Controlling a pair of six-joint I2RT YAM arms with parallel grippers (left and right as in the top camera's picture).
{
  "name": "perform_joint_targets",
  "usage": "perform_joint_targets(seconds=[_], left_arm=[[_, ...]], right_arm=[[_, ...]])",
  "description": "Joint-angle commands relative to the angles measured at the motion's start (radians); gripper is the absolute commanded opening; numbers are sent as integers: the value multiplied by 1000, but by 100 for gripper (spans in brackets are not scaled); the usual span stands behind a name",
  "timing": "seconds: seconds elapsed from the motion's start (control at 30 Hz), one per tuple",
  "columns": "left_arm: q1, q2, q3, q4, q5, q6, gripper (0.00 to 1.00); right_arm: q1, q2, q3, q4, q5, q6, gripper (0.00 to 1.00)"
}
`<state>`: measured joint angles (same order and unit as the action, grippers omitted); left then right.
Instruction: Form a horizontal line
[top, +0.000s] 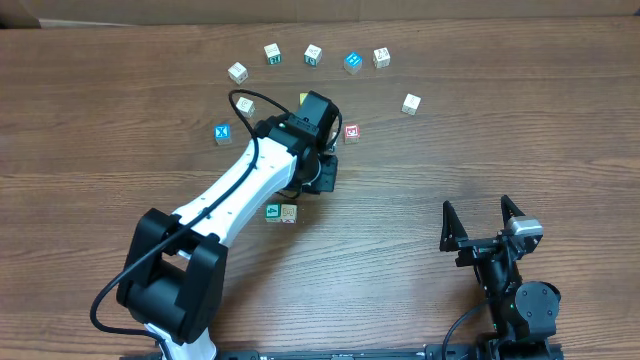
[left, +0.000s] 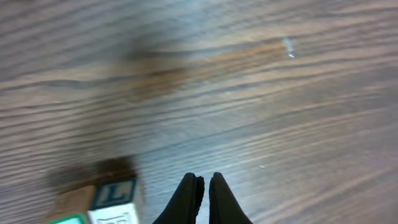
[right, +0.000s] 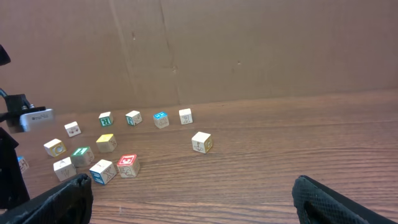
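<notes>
Several small wooden letter blocks lie on the table. Some form a loose arc at the back, from one cream block to a blue one and a far-right one. A green block and a tan block sit side by side, touching, near the middle. My left gripper is shut and empty just right of and behind that pair. In the left wrist view its fingertips are pressed together, with an "L" block at lower left. My right gripper is open and empty, far from the blocks.
A red block and a blue X block lie either side of the left wrist; a yellow block is partly hidden behind it. A cardboard wall stands behind the table. The right wrist view shows the scattered blocks, among them the red one.
</notes>
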<state>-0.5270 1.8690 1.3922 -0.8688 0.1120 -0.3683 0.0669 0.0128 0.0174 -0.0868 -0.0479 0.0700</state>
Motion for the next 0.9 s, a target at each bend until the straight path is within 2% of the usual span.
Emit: perform_joint_targets(seconds=[0.0, 0.63, 0.87], left_arm=[[-6, 22, 19, 5, 65, -29, 4], [-84, 22, 18, -14, 2, -32, 4], [-108, 22, 18, -55, -87, -89, 4]], right_arm=[[6, -10, -10, 6, 1, -8, 100], [6, -10, -10, 6, 1, -8, 100], [6, -10, -10, 6, 1, -8, 100]])
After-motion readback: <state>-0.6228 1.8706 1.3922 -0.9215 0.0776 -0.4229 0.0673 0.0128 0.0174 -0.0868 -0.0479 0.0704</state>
